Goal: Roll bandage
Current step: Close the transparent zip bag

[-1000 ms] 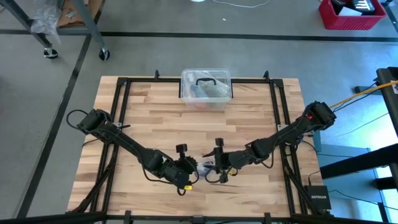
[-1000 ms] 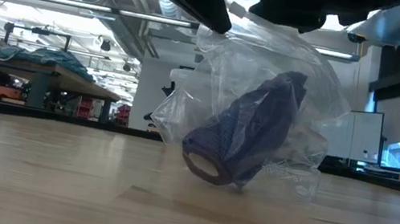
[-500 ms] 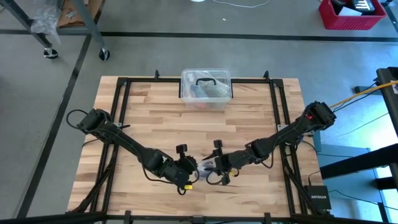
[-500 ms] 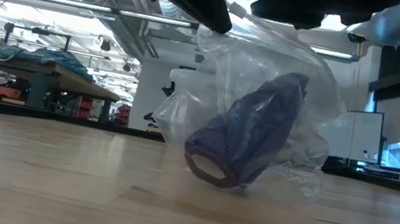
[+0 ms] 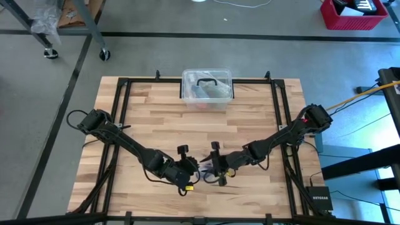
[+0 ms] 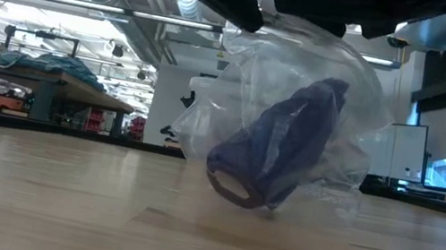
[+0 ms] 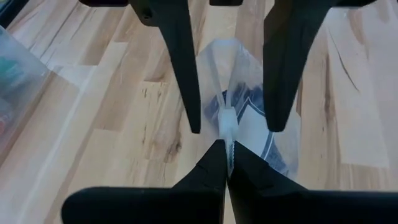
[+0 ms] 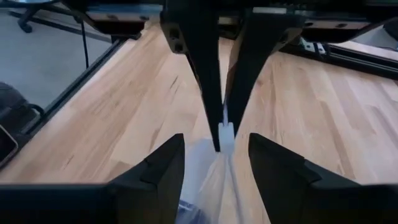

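Note:
The dark navy-purple bandage (image 6: 278, 148) sits bunched inside a crinkled clear plastic wrapper (image 6: 302, 84) that hangs over the table's near middle. Whether its lower end (image 6: 234, 195) touches the wood, I cannot tell. My left gripper (image 7: 227, 155) is shut on the wrapper's top. My right gripper (image 8: 217, 168) faces it from the table's right side, open, one finger on each side of the wrapper's top edge and apart from it. In the high view the two grippers (image 5: 192, 173) (image 5: 214, 170) nearly meet. My left gripper pinches the wrapper's white top edge (image 7: 226, 124) between its two shut fingertips. It comes from the table's left side, slanting downward. The wrapper hangs below the fingers with the bandage low inside it.
A clear plastic box with a black handle (image 5: 207, 89) stands at the table's far edge, middle. Black frame rails (image 5: 122, 125) run along the table's left and right sides. Bare wood lies between the box and the grippers.
My right gripper has edged a little toward the left gripper and the wrapper's top, still open. The wrapper and bandage hang much as before.

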